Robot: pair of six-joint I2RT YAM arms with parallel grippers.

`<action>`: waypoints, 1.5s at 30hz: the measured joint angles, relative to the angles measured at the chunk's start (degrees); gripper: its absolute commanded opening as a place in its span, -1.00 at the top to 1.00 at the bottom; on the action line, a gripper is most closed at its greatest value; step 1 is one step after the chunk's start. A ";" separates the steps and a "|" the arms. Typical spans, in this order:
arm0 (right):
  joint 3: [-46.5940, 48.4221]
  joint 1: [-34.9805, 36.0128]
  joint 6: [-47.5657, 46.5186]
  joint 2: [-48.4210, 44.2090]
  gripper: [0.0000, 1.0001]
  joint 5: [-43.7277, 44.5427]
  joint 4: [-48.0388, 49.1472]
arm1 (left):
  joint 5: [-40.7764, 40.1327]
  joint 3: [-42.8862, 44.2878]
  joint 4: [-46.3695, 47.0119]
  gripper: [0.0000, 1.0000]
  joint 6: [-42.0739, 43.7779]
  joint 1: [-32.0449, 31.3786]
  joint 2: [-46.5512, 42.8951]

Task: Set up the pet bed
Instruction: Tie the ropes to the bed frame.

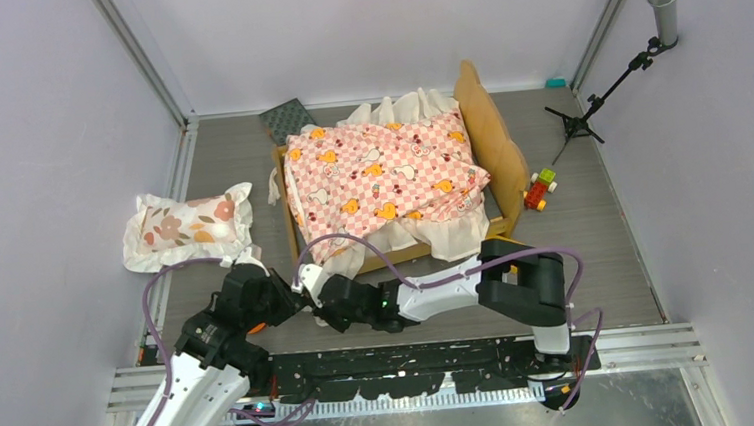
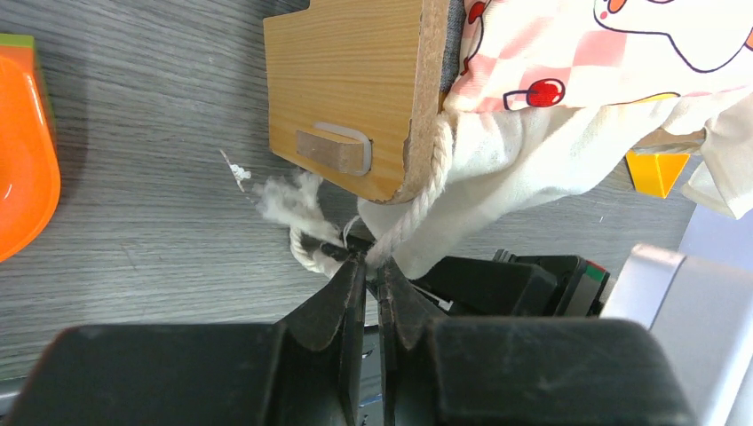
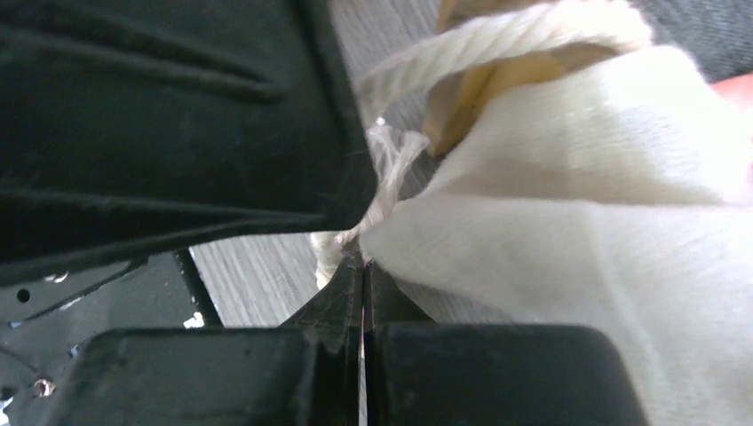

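Left pincer pinching white cord, pet bed corner

Near-left bed corner: crowded; left gripper and right gripper meet tip to tip at the rope, with the sheet frill hanging in.
Left of bed: narrow floor strip, then the pillow near the wall.
Front of bed: right arm lies across; bare floor to its right.
Right of bed: toy just beside the headboard; open floor beyond.
Far right: mic stand by the wall.
Behind bed: grey panel at the far-left corner.
Above bed: open.
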 measured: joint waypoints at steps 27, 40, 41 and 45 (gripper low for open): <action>-8.24 0.00 -10.60 -0.59 0.98 -1.03 21.59 | 0.63 -0.48 0.46 0.33 -0.17 0.00 1.18; -8.31 0.00 -10.62 2.51 0.99 0.61 26.69 | -0.11 0.11 -0.52 0.06 0.00 0.00 1.70; -8.31 0.00 -10.62 2.56 0.99 0.87 26.93 | -0.33 0.35 -0.83 0.03 0.02 0.00 1.68; -8.31 0.00 -10.62 2.64 0.99 1.55 28.00 | -2.25 2.16 -2.49 -0.06 0.02 0.00 1.33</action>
